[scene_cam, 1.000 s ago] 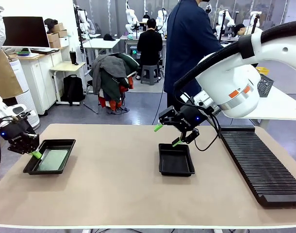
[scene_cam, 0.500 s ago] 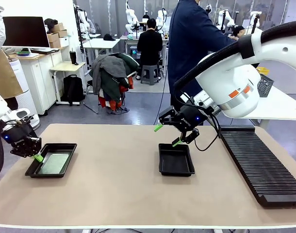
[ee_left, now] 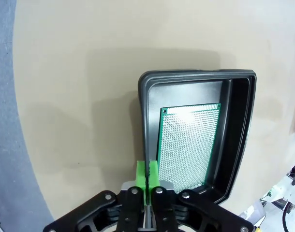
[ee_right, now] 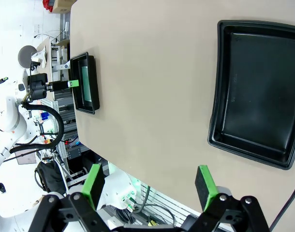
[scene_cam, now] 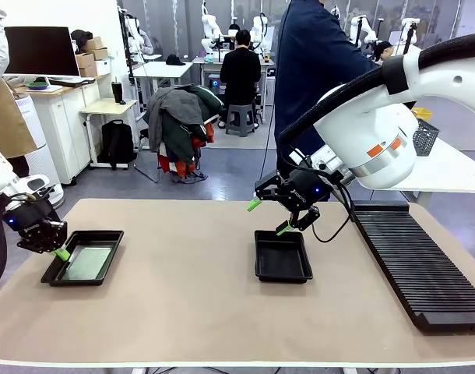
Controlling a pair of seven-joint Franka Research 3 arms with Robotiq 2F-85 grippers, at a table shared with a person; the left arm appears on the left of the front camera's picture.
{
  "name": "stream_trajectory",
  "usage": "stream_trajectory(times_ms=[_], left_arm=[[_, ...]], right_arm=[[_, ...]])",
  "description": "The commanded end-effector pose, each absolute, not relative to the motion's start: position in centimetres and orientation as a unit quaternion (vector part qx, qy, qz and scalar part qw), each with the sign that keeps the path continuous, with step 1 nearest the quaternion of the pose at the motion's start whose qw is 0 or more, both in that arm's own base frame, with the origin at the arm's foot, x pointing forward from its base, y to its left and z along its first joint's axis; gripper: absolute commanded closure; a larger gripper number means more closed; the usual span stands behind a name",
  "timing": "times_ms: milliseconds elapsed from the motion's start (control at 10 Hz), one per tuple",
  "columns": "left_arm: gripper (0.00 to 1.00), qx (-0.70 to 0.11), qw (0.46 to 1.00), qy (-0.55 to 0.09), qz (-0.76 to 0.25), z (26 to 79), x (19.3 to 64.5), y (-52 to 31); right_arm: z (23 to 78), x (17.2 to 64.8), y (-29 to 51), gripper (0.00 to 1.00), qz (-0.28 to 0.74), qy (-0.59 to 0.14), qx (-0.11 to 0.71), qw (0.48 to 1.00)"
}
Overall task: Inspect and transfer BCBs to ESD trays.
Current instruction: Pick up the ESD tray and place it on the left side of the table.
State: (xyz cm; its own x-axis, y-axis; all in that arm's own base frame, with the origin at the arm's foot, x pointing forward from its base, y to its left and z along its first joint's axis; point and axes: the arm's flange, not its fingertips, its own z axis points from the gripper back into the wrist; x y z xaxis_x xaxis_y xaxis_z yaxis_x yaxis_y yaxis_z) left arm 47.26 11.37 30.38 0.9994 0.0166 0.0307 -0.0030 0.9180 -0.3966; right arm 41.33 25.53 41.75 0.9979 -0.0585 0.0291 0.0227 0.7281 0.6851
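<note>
left gripper [ee_left: 147, 173] was clamped on the left rim of the left tray [ee_left: 196, 76], pads pressed fully together with only the wall between them; BCB [ee_left: 188, 145] lay flat on that tray's floor, just right of the pinched wall, clear of the pads. change over the last second: the tray had slid a touch toward the near edge of the table [scene_cam: 191, 312] and slightly right, gripper travelling with it and keeping its grip; over the last half second nothing more moved, so the drag looked finished or paused. board seemed to ride along without shifting inside the tray. couldn't tell whether the gripped side was lifted off the table or sat flat. right gripper [ee_right: 150, 180] hadn't moved: jaws wide, nothing between them, hanging over the far end of the right tray [ee_right: 220, 72], which sat empty mid-table. rack [scene_cam: 416, 265] at the far right, same place; couldn't tell if it held boards. person [scene_cam: 315, 78] at the far side had drifted a bit right. my read: one board was already trayed and the left arm was repositioning that loaded tray, not loading it; second tray still awaited its board, right arm looked parked and ready over it
</note>
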Motion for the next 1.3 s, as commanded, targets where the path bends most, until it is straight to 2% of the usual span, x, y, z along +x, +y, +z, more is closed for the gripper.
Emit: stream_trajectory(times_ms=[0,600,700,1200], left_arm=[[0.97,-0.204,0.979,-0.016,0.005,30.5,47.3,11.5],[0.97,-0.204,0.979,-0.016,0.005,30.5,47.3,11.5],[0.91,-0.202,0.979,-0.017,0.005,30.4,47.3,11.4],[0.45,-0.174,0.985,-0.013,0.013,32.4,46.9,11.0]], right_arm=[[41.8,41.7,25.8,0.0,-0.032,-0.026,0.357,0.933],[41.8,41.7,25.8,0.0,-0.032,-0.026,0.357,0.933],[41.8,41.7,25.8,0.0,-0.032,-0.026,0.357,0.933],[41.8,41.7,25.8,0.0,-0.032,-0.026,0.357,0.933]])
